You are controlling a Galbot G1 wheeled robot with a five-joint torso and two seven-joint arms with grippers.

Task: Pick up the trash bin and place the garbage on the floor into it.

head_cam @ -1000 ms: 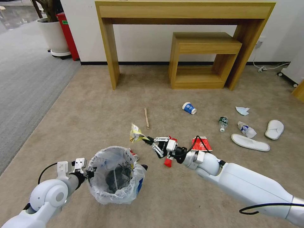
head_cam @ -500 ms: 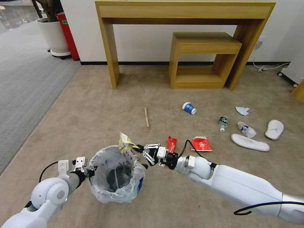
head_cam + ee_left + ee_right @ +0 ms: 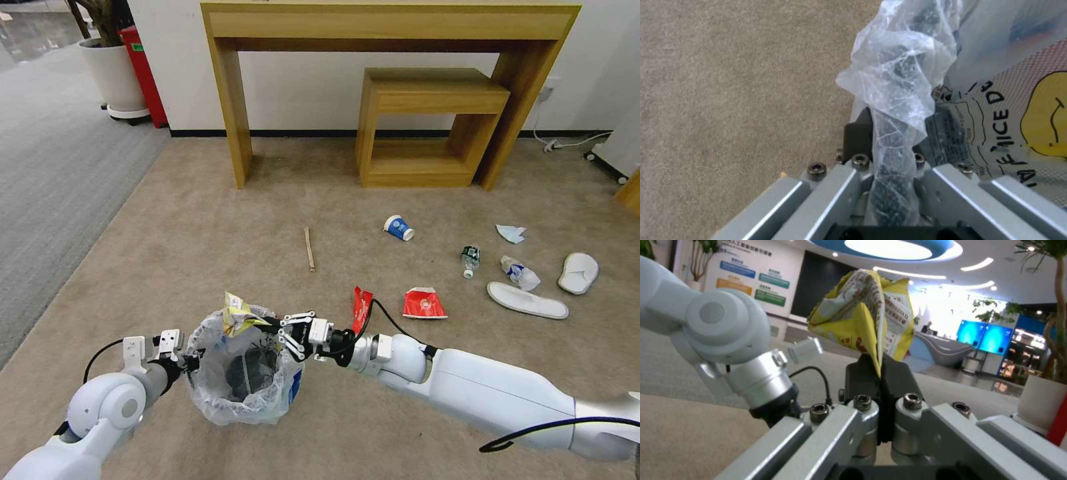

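Beneath the right end effector, the trash bin hid its base behind crinkly liner; a red wrapper stayed half-covered by the wrist.

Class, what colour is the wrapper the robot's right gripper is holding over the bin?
Mainly yellow, with small red print; the wrapper shows best in the right wrist view, pinched in the right gripper.

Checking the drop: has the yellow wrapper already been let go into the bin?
No, the right tool is shut on the yellow wrapper, holding it above the trash bin.
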